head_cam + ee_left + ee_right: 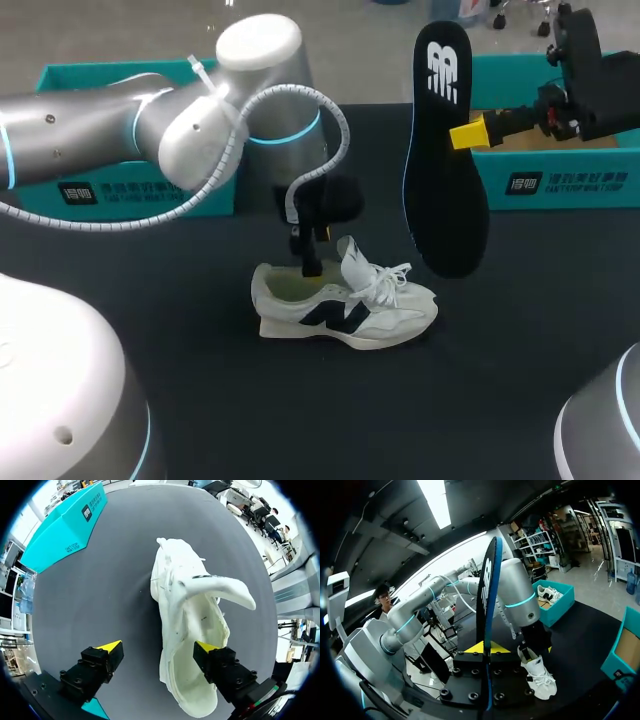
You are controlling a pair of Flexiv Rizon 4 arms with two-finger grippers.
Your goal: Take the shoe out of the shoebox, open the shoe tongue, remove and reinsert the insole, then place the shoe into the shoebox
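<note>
A white shoe (345,305) with a dark side logo stands on the black table, laces loose and tongue (225,590) pulled up. My left gripper (312,265) hangs over its heel end, open. In the left wrist view (159,647) one finger sits inside the shoe's opening (192,680) and the other stays outside its side wall, apart from it. The black insole (443,160) hangs upright in the air at the right, and my right gripper (462,133) is shut on it. In the right wrist view the insole (487,600) shows edge-on between that gripper's yellow tips (486,648).
A teal shoebox (120,85) stands at the back left behind my left arm, with another shoe (551,594) in it. A second teal box (560,175) stands at the back right, under my right gripper.
</note>
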